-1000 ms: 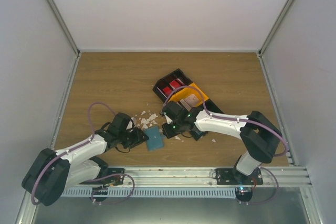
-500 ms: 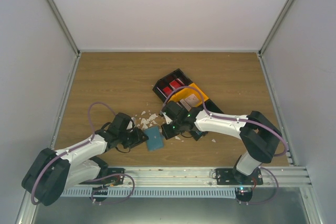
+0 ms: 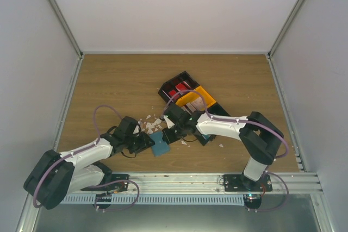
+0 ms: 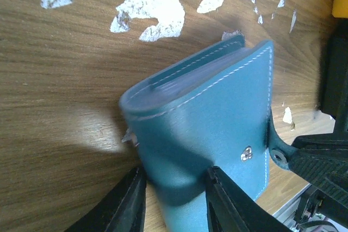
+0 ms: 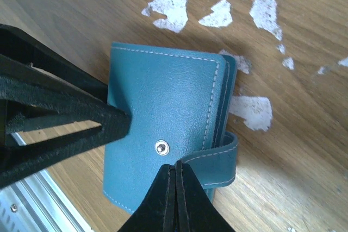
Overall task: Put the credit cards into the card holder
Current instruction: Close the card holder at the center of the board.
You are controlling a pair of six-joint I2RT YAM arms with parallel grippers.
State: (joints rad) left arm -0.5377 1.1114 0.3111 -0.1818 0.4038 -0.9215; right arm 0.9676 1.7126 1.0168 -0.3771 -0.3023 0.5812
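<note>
Left tool [image 4: 174, 176] tight around card holder [image 4: 206, 118] — right tool [image 5: 176, 167] closed on its strap [image 5: 220, 158]

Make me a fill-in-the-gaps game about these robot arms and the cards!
The teal card holder, clamped by the left gripper, is folded ____.
The red credit cards lie in a ____ tray.
The scraps scattered on the wooden table are ____.
Missing words: shut; black; white.
</note>
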